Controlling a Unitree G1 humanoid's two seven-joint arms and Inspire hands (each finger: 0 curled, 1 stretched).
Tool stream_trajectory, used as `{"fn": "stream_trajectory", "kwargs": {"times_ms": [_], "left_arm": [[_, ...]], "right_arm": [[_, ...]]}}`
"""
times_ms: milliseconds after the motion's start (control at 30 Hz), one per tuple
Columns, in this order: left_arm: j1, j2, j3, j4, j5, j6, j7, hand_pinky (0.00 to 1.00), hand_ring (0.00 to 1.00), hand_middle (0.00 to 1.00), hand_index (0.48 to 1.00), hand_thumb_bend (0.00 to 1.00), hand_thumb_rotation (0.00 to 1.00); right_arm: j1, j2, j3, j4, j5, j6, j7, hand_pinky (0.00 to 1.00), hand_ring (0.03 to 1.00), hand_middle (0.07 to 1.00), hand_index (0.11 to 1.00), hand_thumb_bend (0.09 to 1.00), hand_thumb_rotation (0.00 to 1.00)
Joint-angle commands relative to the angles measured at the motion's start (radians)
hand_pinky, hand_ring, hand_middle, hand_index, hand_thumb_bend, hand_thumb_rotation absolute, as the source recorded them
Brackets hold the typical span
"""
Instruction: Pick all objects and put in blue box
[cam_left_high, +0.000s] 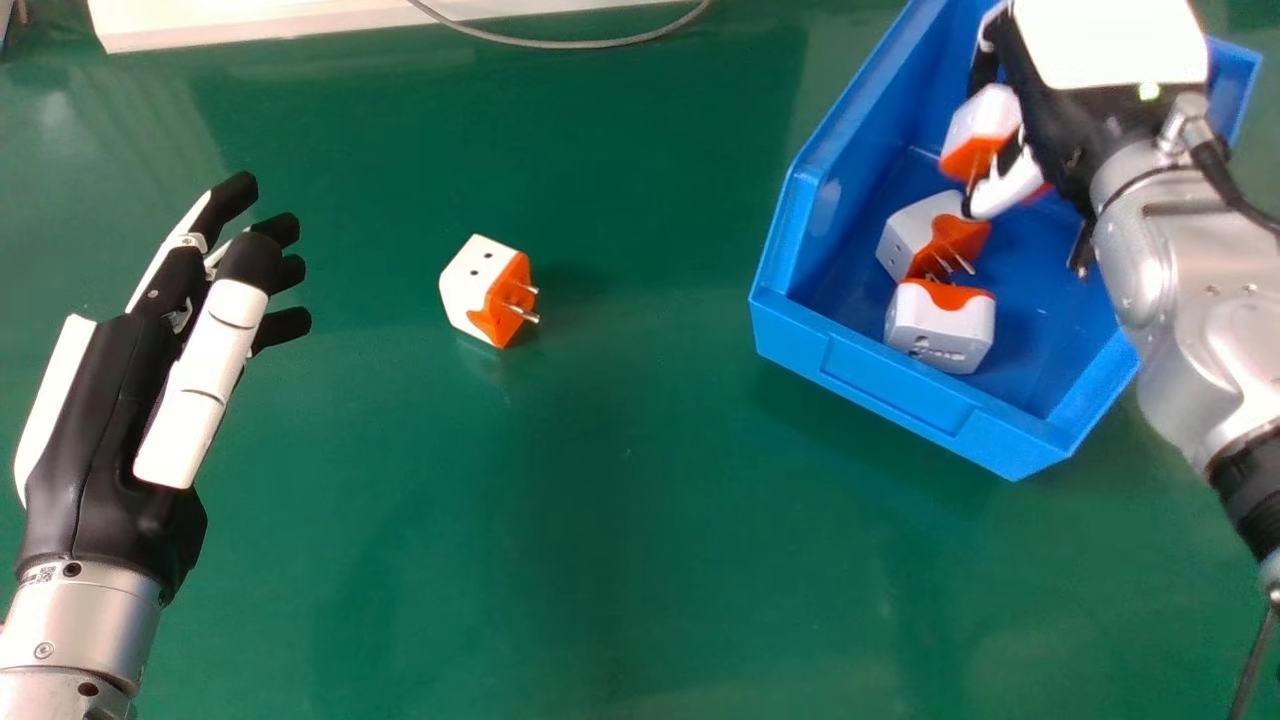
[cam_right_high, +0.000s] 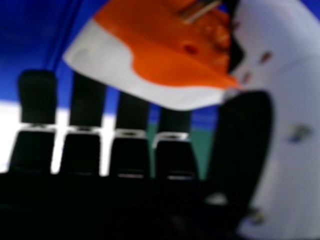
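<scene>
One adapter (cam_left_high: 478, 285) waits on the green table (cam_left_high: 620, 520), and look, we've got another adapter (cam_left_high: 990, 115) pinched in our right hand (cam_left_high: 1075, 135) over the blue box (cam_left_high: 890, 385), where at least two more adapters (cam_left_high: 940, 330) lie! Our left hand (cam_left_high: 120, 400) is open.

The small code label (cam_left_high: 40, 574) on the left wrist (cam_left_high: 95, 620) cannot be read

Wears black and white on the left hand (cam_left_high: 90, 420), with rounded black fingertips (cam_left_high: 238, 190), long white thumb panels (cam_left_high: 190, 400) and a silver wrist (cam_left_high: 95, 620) bearing dark round screws (cam_left_high: 72, 569) and a small square code (cam_left_high: 46, 575). Shows a broad white plate (cam_left_high: 1110, 40) and tiny green light (cam_left_high: 1148, 91) on the black right hand (cam_left_high: 1062, 125), then smooth silver casing (cam_left_high: 1200, 310), a metal connector (cam_left_high: 1185, 122) and black cable (cam_left_high: 1232, 197).
</scene>
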Motion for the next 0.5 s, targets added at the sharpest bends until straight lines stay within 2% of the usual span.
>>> {"fn": "stream_trajectory", "kwargs": {"times_ms": [0, 33, 67, 100, 167, 200, 267, 300, 367, 467], "left_arm": [[-0.004, -0.001, 0.003, -0.017, -0.009, -0.006, 0.003, 0.81, 0.87, 0.89, 0.924, 0.78, 0.84], [-0.005, -0.001, 0.003, -0.016, -0.009, -0.005, 0.003, 0.81, 0.87, 0.89, 0.924, 0.78, 0.84], [-0.005, -0.001, 0.002, -0.016, -0.009, -0.005, 0.004, 0.81, 0.87, 0.89, 0.923, 0.78, 0.84], [-0.004, -0.001, 0.002, -0.019, -0.010, -0.003, 0.004, 0.81, 0.87, 0.89, 0.923, 0.78, 0.84], [-0.006, 0.000, 0.002, -0.017, -0.010, -0.003, 0.004, 0.80, 0.87, 0.89, 0.923, 0.78, 0.84], [-0.006, 0.000, 0.002, -0.016, -0.009, -0.004, 0.004, 0.80, 0.87, 0.89, 0.923, 0.78, 0.84], [-0.005, -0.001, -0.002, -0.024, -0.007, 0.001, 0.007, 0.80, 0.87, 0.89, 0.923, 0.78, 0.84], [-0.005, -0.001, -0.003, -0.027, -0.007, 0.002, 0.008, 0.80, 0.87, 0.89, 0.923, 0.78, 0.84], [-0.006, 0.000, -0.003, -0.024, -0.007, 0.002, 0.008, 0.80, 0.87, 0.89, 0.922, 0.77, 0.84], [-0.007, -0.001, -0.004, -0.023, -0.008, 0.003, 0.008, 0.81, 0.87, 0.89, 0.922, 0.76, 0.83]], "right_arm": [[0.005, -0.014, -0.004, -0.034, 0.005, 0.019, 0.008, 0.45, 0.596, 0.667, 0.576, 0.543, 0.01], [0.007, -0.015, -0.002, -0.039, 0.004, 0.021, 0.006, 0.45, 0.596, 0.667, 0.576, 0.543, 0.01], [0.009, -0.018, 0.000, -0.043, 0.003, 0.023, 0.004, 0.53, 0.677, 0.734, 0.661, 0.582, 0.05], [0.009, -0.020, 0.004, -0.044, -0.001, 0.024, 0.001, 0.53, 0.677, 0.734, 0.661, 0.582, 0.05], [0.004, -0.023, 0.014, -0.040, -0.011, 0.028, -0.001, 0.68, 0.794, 0.830, 0.783, 0.639, 0.13], [0.003, -0.023, 0.016, -0.041, -0.012, 0.030, 0.000, 0.68, 0.794, 0.830, 0.783, 0.639, 0.13], [0.002, -0.022, 0.018, -0.043, -0.013, 0.036, 0.005, 0.79, 0.868, 0.891, 0.861, 0.672, 0.21], [0.001, -0.022, 0.019, -0.045, -0.013, 0.039, 0.007, 0.79, 0.868, 0.891, 0.861, 0.672, 0.21], [0.002, -0.023, 0.021, -0.049, -0.014, 0.044, 0.009, 0.89, 0.933, 0.945, 0.929, 0.699, 0.31], [0.007, -0.027, 0.024, -0.063, -0.018, 0.055, 0.013, 0.97, 0.983, 0.986, 0.982, 0.713, 0.41]]}}
